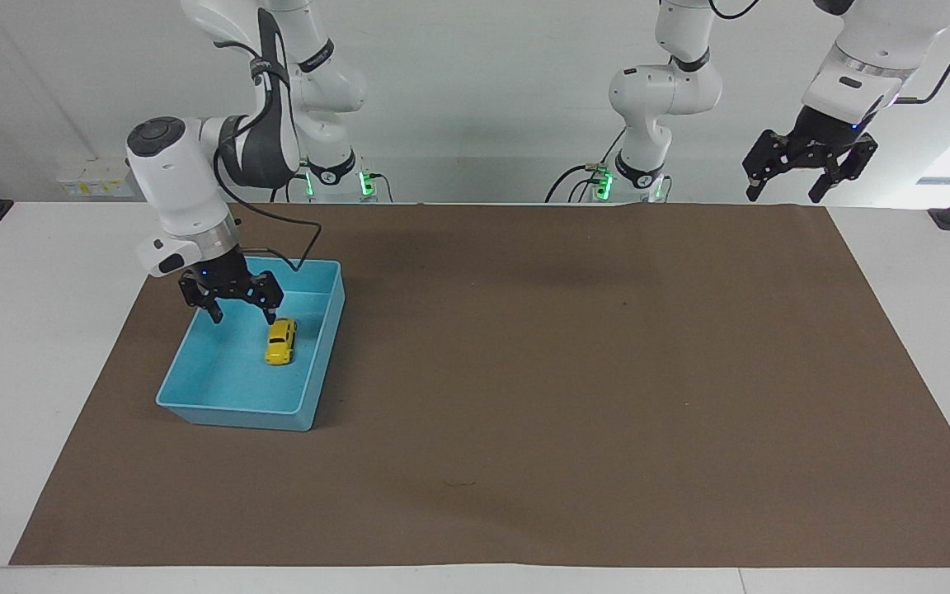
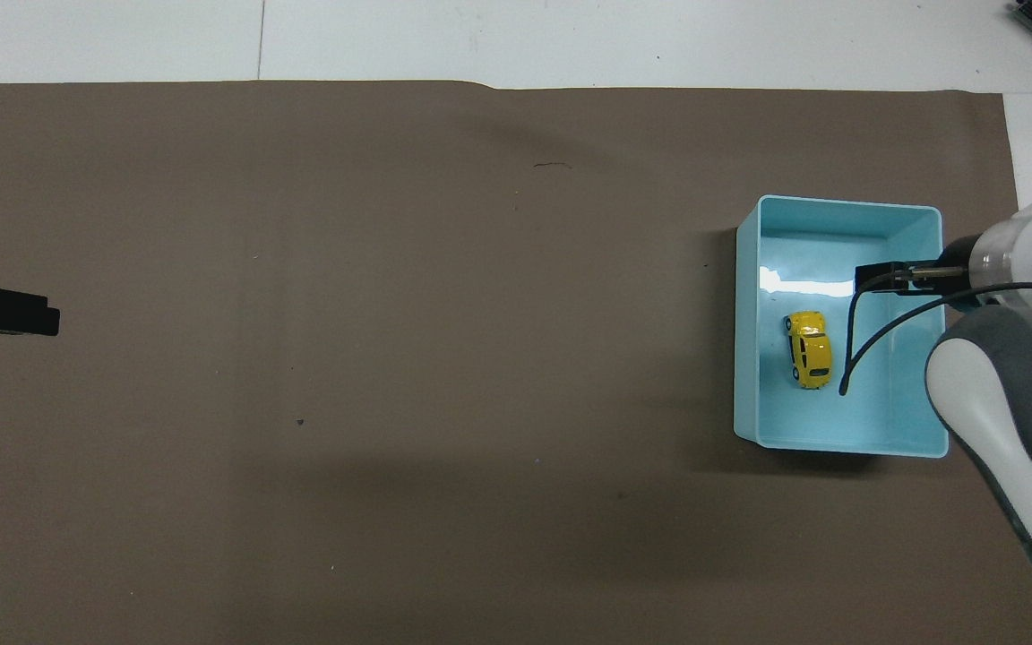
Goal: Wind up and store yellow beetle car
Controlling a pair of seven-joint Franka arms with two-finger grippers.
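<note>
Facing view: yellow beetle car (image 1: 280,341) lies stored in blue bin (image 1: 232,404); right tool (image 1: 230,308) above, released; left tool (image 1: 808,175) waits, released; next, retreat.

Glossy plastic light-blue bin (image 1: 195,407), shiny yellow beetle car (image 1: 280,342), matt brown paper mat (image 1: 574,388)

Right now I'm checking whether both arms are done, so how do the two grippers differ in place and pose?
The right gripper is well up over the light-blue bin, clear of the yellow beetle car lying in it; the left gripper is raised high over the middle of the mat's edge at the left arm's end of the table, with nothing under it. The right arm is bent down; the left arm waits. Both grippers are open and empty.
</note>
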